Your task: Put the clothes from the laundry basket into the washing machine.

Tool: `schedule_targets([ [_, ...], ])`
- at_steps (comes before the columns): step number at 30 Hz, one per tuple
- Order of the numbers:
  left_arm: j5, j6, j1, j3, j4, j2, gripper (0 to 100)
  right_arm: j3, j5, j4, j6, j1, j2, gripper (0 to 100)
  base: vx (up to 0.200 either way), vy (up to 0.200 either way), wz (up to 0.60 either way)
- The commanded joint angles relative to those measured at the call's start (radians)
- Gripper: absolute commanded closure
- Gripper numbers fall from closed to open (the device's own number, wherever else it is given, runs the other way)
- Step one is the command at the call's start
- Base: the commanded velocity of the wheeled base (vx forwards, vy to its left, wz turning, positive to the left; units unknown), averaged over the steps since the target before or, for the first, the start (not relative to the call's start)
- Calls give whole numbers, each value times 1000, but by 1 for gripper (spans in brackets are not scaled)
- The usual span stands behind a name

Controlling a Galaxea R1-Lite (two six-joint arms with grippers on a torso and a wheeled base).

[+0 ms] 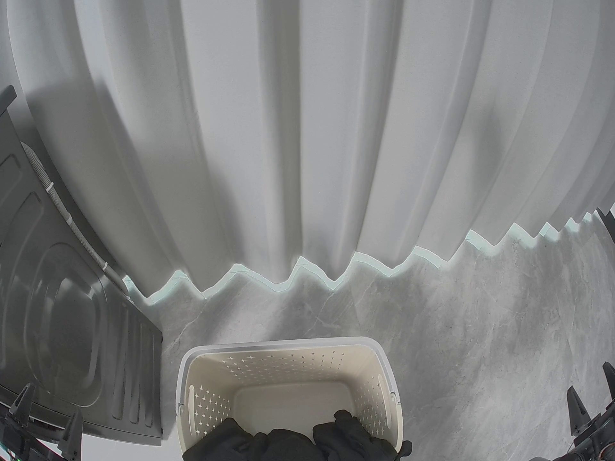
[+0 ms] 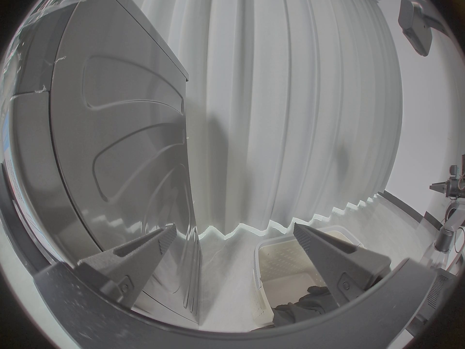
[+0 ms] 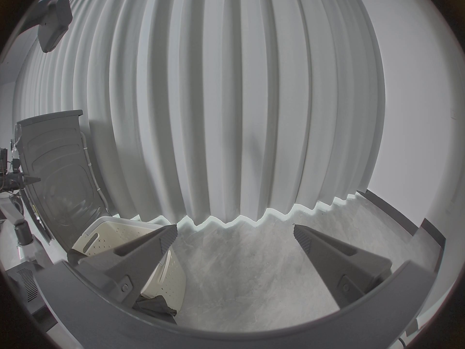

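Our left gripper (image 2: 235,229) and right gripper (image 3: 235,229) hang wide apart, empty. Dark clothes (image 1: 291,444) lie in the near laundry basket (image 1: 282,347), right of the washing machine (image 1: 64,328), on grey floor (image 1: 487,334) before a white curtain (image 1: 307,129).

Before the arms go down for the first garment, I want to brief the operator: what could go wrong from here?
1. The clothes lie bunched against the near wall of the laundry basket; the open right gripper might catch that wall or lift a tangle that trails onto the floor.
2. The washing machine stands close beside the open left gripper; a loaded swing toward it could strike its panel.
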Motion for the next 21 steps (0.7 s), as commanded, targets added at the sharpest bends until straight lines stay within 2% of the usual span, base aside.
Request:
schedule_targets([
  [1, 0, 0, 0, 16, 1, -15, 0, 15, 0, 0, -1, 0, -16, 0, 0, 0, 0],
  [12, 0, 0, 0, 16, -1, -15, 0, 15, 2, 0, -1, 0, -16, 0, 0, 0, 0],
  [21, 0, 0, 0, 16, 1, -15, 0, 15, 2, 0, -1, 0, -16, 0, -200, 0, 0],
])
